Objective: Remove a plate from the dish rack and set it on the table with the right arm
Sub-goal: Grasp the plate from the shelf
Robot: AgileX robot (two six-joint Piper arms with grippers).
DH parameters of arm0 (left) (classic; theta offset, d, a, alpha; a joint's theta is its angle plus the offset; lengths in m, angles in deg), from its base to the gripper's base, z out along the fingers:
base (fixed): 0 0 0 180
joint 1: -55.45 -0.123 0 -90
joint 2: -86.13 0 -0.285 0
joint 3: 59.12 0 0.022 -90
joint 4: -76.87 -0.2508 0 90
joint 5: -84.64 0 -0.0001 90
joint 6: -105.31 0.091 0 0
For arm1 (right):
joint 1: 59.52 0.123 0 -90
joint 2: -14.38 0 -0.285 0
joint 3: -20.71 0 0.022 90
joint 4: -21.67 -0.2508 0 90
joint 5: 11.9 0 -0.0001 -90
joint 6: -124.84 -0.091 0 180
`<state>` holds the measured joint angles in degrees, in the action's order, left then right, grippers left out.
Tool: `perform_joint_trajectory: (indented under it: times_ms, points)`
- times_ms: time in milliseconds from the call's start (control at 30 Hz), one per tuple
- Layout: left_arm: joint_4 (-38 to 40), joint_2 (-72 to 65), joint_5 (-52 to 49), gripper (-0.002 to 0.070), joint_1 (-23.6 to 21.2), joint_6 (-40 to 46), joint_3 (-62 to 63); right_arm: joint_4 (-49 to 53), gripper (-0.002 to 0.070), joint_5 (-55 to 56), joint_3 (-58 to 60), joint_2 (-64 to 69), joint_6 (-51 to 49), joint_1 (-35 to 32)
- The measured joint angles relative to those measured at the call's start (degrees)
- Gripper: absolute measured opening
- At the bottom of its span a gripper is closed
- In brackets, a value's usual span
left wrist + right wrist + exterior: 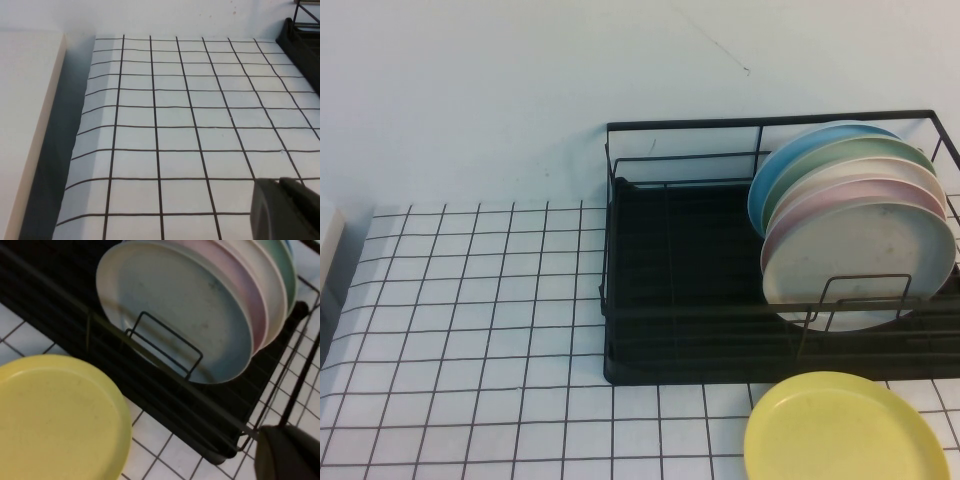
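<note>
The pale grey plate (860, 260) stands upright at the front of a row of plates in the black wire dish rack (680, 300), at the rack's right end. It also shows in the right wrist view (175, 315), behind an upright wire loop of the rack (60, 305). My right gripper (274, 434) is only a dark tip just outside the rack's corner, above the table (150, 435), apart from the plates and holding nothing. My left gripper (279, 182) is shut and empty, low over the gridded table (175, 125). Neither gripper shows in the high view.
A yellow plate (845, 430) lies flat on the table in front of the rack, also in the right wrist view (55, 415). Pink (880, 190), white, green and blue plates stand behind the grey one. A pale block (25, 125) borders the table's left edge.
</note>
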<state>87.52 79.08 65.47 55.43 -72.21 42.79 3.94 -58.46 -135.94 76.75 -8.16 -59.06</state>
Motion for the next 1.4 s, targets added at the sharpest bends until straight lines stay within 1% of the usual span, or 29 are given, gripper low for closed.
perform_joint_trajectory:
  times_ms: [133,200,267,333,433,467,533,667,900,1300,1400]
  points:
    - [0.00,0.00,0.00,-0.0004,0.00,0.00,0.00,-3.41,0.0003,-0.58,-1.66,6.14,10.36,0.00]
    - [0.00,0.00,0.00,-0.0004,0.00,0.00,0.00,-4.85,0.0041,-0.58,-2.14,8.31,14.56,0.00]
    - [0.00,0.00,0.00,-0.0004,0.00,0.00,0.00,-6.52,0.0115,-0.03,-2.15,10.37,18.13,0.00]
    - [0.00,0.00,0.00,-0.0004,0.00,0.00,0.00,-9.42,0.0230,0.81,-2.15,12.25,21.39,0.00]
    - [0.00,0.00,0.00,-0.0004,0.00,0.00,0.00,-13.70,0.0370,2.42,-2.37,14.81,27.82,0.00]
    - [0.00,0.00,0.00,-0.0004,0.00,0.00,0.00,-14.71,0.0396,2.82,-2.50,15.54,29.73,0.00]
    - [0.00,0.00,0.00,-0.0004,0.00,0.00,0.00,-16.00,0.0420,4.05,-2.54,17.24,33.17,0.00]
    - [0.00,0.00,0.00,-0.0004,0.00,0.00,0.00,-16.50,0.0430,7.50,-2.63,20.69,36.23,0.00]
    - [0.00,0.00,0.00,-0.0004,0.00,0.00,0.00,-16.65,0.0423,8.46,-6.59,27.86,38.62,0.00]
    - [0.00,0.00,0.00,-0.0004,0.00,-0.14,0.00,-16.91,0.0355,9.28,-12.38,37.55,43.30,0.74]
    - [0.00,0.00,0.00,-0.0004,0.00,-0.14,0.00,-16.91,0.0297,9.39,-12.93,39.40,44.30,1.10]
